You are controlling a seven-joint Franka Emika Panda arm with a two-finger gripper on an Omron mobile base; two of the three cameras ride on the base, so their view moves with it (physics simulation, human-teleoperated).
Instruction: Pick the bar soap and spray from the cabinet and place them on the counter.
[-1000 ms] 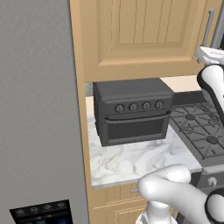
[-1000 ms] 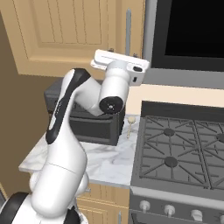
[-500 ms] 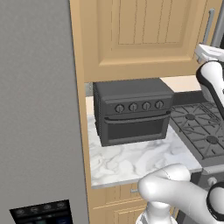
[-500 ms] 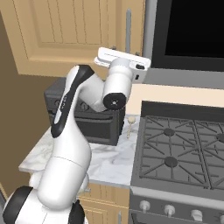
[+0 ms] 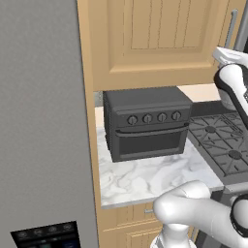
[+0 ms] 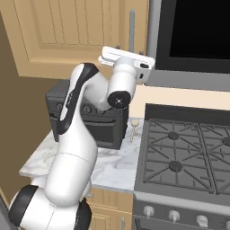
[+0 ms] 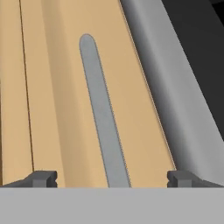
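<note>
Pretty flat, even rendered light all round, bright with no glare. Only soft shadow sits under the cabinet [image 5: 160, 43] behind the toaster oven [image 5: 145, 123]. Everything's sharp, no blur or edge warping, though the close-up handle [image 7: 103, 113] looks a bit soft.

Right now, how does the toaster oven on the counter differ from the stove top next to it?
The toaster oven is a dark boxy unit standing on the counter, with a row of knobs on its front; the stove top lies flat, its grates level with the counter. The toaster oven sits under the cabinet; the stove top sits to its right. Both are dark.
</note>
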